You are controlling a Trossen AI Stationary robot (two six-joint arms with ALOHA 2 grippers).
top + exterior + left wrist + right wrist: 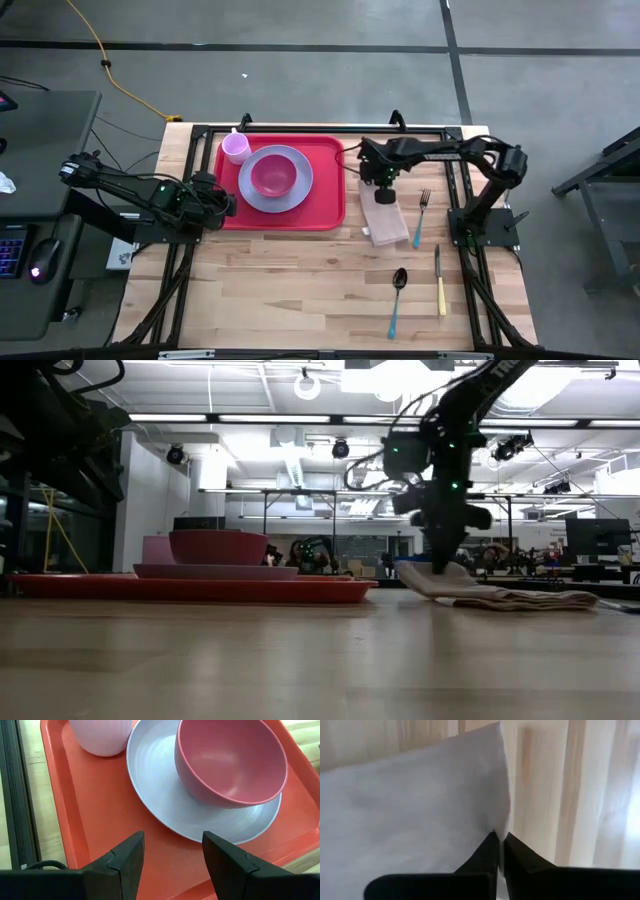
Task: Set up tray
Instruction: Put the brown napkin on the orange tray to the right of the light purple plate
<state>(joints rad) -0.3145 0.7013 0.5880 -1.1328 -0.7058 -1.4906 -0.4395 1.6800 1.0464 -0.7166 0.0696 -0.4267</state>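
Wooden tabletop (pixel 300 280). Right claw (pixel 383 195) pinched on napkin (pixel 388 222) edge (thin grip): could slip or unfold when lifted toward tray (pixel 325 205). Left claw (pixel 171 851) parted, empty.

One red tray (pixel 330 215). One lavender plate (pixel 300 195) on it, one pink bowl (pixel 272 175) on plate, one pale pink cup (pixel 236 148). One folded white napkin (pixel 387 222). Three pieces of cutlery on table: one fork (pixel 422 215), one spoon (pixel 397 300), one knife (pixel 439 281). Two robot arms, two grippers: left gripper (pixel 228 205), right gripper (pixel 385 193).
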